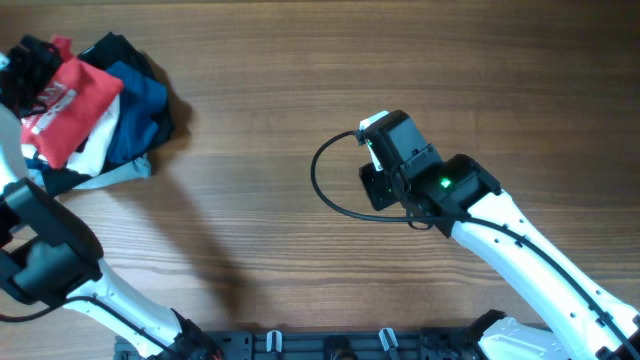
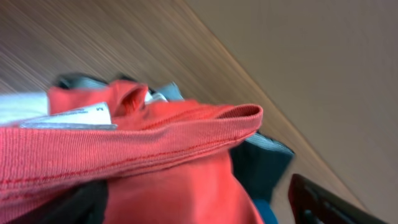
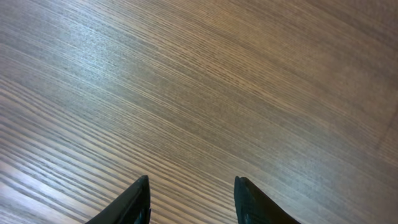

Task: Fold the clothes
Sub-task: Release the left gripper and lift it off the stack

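Observation:
The clothes, a red T-shirt with white print, lie on top of a heap at the table's far left corner. In the left wrist view the shirt's ribbed collar and a white size label show at the lower left. My left gripper is above the heap and open. Its dark fingers stand wide on either side of the red cloth without clamping it. My right gripper hovers over bare wood near the table's middle. It is open, and nothing lies between its fingertips.
Under the red shirt are a blue garment, a dark navy one and white cloth with a grey hem. A black cable loops out left of the right wrist. The table's far edge runs close behind the heap.

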